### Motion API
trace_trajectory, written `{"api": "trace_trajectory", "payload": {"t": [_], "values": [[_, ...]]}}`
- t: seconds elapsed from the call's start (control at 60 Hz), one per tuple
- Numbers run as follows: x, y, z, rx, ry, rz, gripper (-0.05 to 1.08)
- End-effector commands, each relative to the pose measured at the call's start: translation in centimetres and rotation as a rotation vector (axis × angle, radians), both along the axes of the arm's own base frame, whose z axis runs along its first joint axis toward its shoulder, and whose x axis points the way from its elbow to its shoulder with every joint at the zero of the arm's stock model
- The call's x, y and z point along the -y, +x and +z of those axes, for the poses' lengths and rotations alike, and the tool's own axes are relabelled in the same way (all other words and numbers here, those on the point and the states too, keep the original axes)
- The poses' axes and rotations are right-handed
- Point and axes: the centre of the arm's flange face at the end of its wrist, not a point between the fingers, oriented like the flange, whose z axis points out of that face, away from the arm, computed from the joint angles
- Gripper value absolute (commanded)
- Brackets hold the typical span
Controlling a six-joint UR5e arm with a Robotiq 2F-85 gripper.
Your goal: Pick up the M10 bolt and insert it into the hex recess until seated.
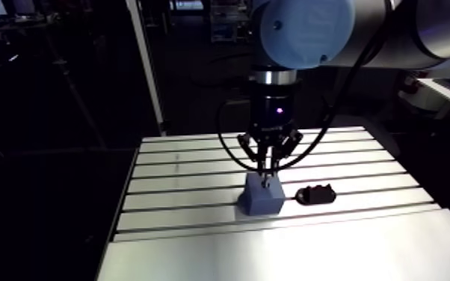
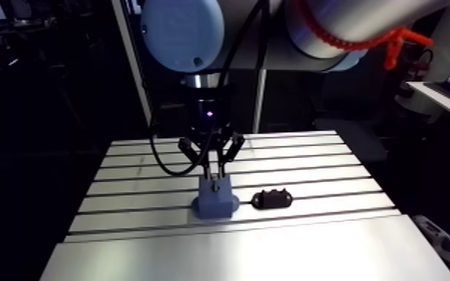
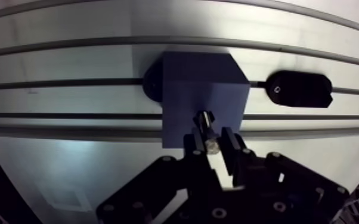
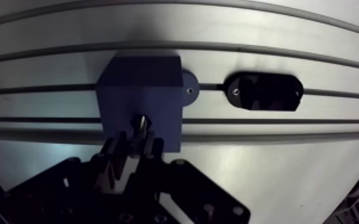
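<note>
Fig.: insertion stage. The gripper (image 3: 210, 144), fingers nearly together, clamps the M10 bolt (image 3: 206, 122) by its upper part. Shank points down, tip at or just into the top face of the blue block (image 3: 197, 83). Gripping high prob. leaves the lower end free to enter w/o fingers fouling the block. The hex recess shows as a dark opening around the bolt's lower end, but entry depth can't be told; seating judged not yet done. Block stands on the slotted table (image 1: 347, 246), its base tab (image 4: 188, 90) w/ screw over a slot, prob. to resist push-down. Black holder (image 3: 297, 89) lies just beside the block, not touching; appears empty, though its dark hollow reads poorly.
</note>
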Motion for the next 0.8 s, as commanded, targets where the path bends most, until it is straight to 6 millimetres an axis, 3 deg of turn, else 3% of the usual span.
{"api": "trace_trajectory", "payload": {"t": [0.017, 0.8], "values": [[-0.07, 0.03, -0.03, 0.001, 0.001, 0.001, 0.85], [0.04, -0.04, -0.15, -0.001, -0.003, 0.003, 0.86]]}}
